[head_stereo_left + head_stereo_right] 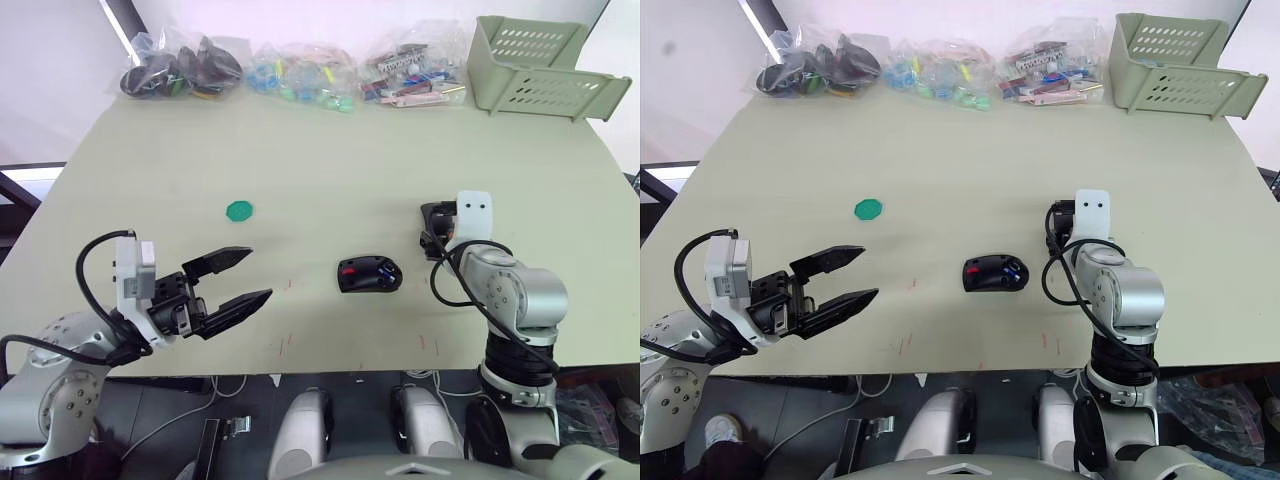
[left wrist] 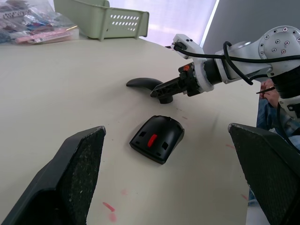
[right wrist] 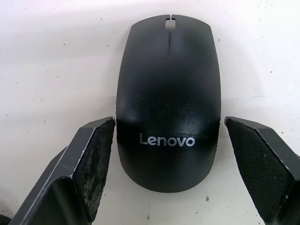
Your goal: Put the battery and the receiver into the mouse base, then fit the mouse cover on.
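Jaws of both grippers are seen spread apart, nothing held. Left gripper (image 1: 228,281) is noted raised over the near edge of the table (image 1: 330,170), pointed toward the mouse base (image 1: 370,274), well apart from it. Right gripper (image 3: 166,164) is hung over the mouse cover (image 3: 168,101), 1 finger (image 3: 91,164) on each side, not closed on it.

Progress, as judged: the mouse base (open side up, red patch and a blue spot showing inside) may already hold the battery; that cannot be confirmed, and the receiver cannot be made out. Cover is not yet fitted; that step appears to be next.

Cover is recorded as a smooth black oval shell, pale lettering near its wide end, a small slot at the narrow end, lying flat just right of the base.

Farther off: a green disc (image 1: 238,210), 3 plastic bags (image 1: 300,72) and a pale green basket (image 1: 540,68) at the far edge.
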Controlling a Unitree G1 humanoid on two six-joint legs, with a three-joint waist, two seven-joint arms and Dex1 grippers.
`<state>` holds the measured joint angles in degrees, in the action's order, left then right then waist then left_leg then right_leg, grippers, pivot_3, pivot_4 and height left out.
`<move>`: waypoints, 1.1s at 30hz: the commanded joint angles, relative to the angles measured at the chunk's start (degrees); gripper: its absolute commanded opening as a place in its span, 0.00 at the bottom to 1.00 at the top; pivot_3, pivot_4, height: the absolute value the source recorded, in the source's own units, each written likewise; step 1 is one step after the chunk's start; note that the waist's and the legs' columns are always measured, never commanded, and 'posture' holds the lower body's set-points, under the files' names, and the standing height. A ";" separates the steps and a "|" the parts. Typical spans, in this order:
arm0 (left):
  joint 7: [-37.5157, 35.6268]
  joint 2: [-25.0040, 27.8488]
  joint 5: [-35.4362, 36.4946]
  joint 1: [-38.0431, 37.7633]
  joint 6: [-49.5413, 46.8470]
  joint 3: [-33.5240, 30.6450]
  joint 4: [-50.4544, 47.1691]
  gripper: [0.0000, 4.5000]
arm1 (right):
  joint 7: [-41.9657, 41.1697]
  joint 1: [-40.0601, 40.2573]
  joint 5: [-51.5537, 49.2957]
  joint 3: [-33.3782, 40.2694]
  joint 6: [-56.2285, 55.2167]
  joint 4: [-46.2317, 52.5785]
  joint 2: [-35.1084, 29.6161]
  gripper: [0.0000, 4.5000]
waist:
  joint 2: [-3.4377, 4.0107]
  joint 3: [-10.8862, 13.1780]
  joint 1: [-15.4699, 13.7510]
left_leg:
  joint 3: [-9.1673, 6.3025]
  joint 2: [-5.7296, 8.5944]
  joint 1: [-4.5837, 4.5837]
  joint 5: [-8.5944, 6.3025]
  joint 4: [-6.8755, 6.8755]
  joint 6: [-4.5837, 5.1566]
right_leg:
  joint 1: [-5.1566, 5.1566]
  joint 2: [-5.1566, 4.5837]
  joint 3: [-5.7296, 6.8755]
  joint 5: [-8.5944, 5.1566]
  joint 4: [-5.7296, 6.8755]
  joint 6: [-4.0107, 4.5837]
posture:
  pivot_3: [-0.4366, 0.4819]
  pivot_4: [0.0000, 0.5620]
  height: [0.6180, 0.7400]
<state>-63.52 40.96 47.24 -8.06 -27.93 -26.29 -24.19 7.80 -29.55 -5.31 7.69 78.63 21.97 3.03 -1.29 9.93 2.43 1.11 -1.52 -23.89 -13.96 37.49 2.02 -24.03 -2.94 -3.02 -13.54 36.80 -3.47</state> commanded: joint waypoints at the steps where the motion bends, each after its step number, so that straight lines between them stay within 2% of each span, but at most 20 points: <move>1: -0.29 0.81 -0.06 0.12 1.13 0.13 -0.56 1.00 | -0.17 -0.09 0.29 -0.48 -0.69 2.69 0.12 0.88 | 0.00 0.00 0.00 | 0.00 0.00 0.00 0.00 0.00 0.00 | 0.00 0.00 0.00 0.00 0.00 0.00 | 0.48 0.27 1.00; 14: 0.15 0.30 -1.12 -0.20 2.18 1.28 -0.45 1.00 | -0.97 0.86 0.45 -1.68 -0.37 3.44 -0.09 0.88 | 0.00 0.00 0.00 | 0.00 0.01 0.00 0.01 -0.02 -0.01 | 0.00 0.00 0.00 0.01 0.00 -0.02 | 0.48 0.27 1.00; 17: 0.14 0.33 -0.94 -0.05 2.11 1.35 -0.56 1.00 | -1.16 0.91 0.54 -1.60 -0.36 3.55 -0.17 0.71 | 0.00 0.00 0.00 | -0.01 0.01 0.00 0.01 -0.02 -0.01 | 0.00 0.00 0.00 0.02 0.00 -0.03 | 0.48 0.27 1.00; 19: 0.18 0.28 -0.90 0.04 2.11 1.39 -0.55 1.00 | -1.22 0.92 0.70 -1.70 -0.39 3.62 -0.25 0.52 | 0.00 0.00 0.00 | -0.01 0.01 0.00 0.01 -0.02 -0.02 | 0.00 0.00 0.01 0.02 0.01 -0.03 | 0.48 0.27 1.00; 28: 0.36 0.06 -0.79 0.03 2.14 1.52 -0.81 1.00 | -1.27 0.73 1.01 -1.68 -0.52 3.71 -0.39 0.51 | 0.00 0.00 0.00 | -0.01 0.02 0.00 0.02 -0.02 -0.02 | 0.00 0.00 0.01 0.03 0.01 -0.04 | 0.48 0.27 1.00; 33: 0.58 -0.05 -0.58 0.11 2.02 1.49 -0.93 1.00 | -3.75 0.97 -0.30 -2.72 -0.71 4.85 -2.56 0.51 | 0.00 0.00 0.00 | 0.00 0.02 0.00 0.02 -0.02 -0.03 | 0.00 0.00 0.01 0.02 0.01 -0.04 | 0.48 0.27 1.00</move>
<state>-63.27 40.95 45.66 -8.08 -26.88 -24.24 -24.06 6.03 -28.48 -4.68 5.57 78.64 22.87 1.98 -1.29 9.93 2.43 1.10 -1.51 -23.89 -13.94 37.47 1.99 -24.03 -2.93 -3.01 -13.51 36.81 -3.51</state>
